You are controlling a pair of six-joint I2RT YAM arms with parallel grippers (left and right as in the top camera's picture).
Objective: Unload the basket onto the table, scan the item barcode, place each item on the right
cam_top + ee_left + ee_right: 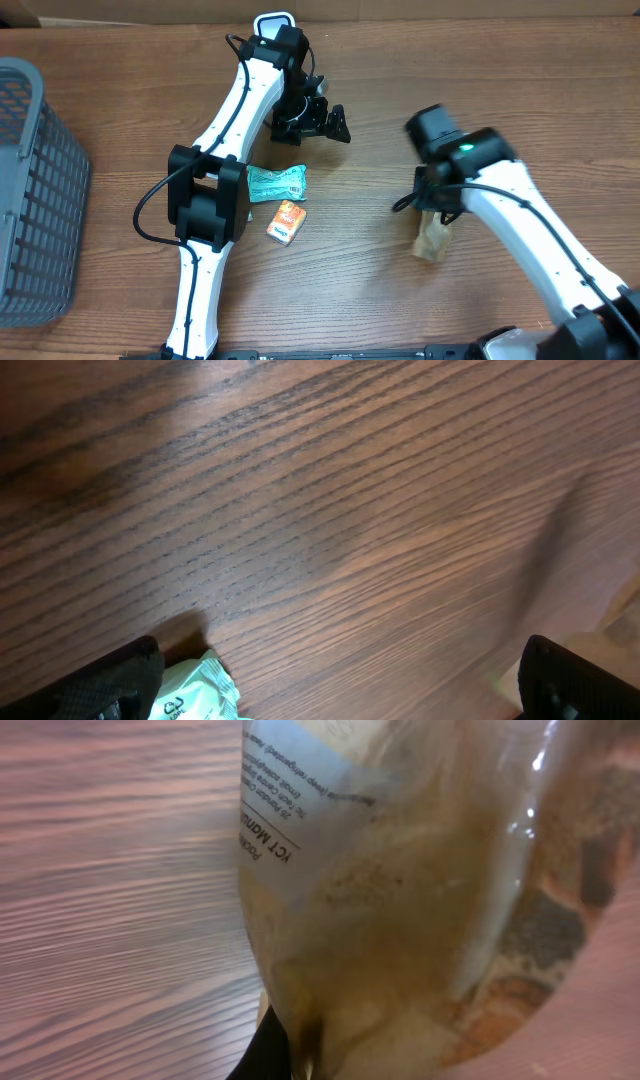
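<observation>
Filling the right wrist view, a clear plastic bag with brown print is squeezed tight in the right gripper. In the left wrist view, the left gripper is spread wide, holding nothing, just beside a mint-green packet. From overhead, the bag is well right of that packet, and a small orange box lies just beside the packet.

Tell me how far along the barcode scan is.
Done: the right fingers are shut on the clear plastic pouch with tan print, with its printed label toward the wrist camera. In hand: that pouch; no scanner shows in any view. The left fingers are open, holding nothing, above the wooden table. Left: the scan itself; the teal foil packet and small orange packet lie ungripped.
</observation>
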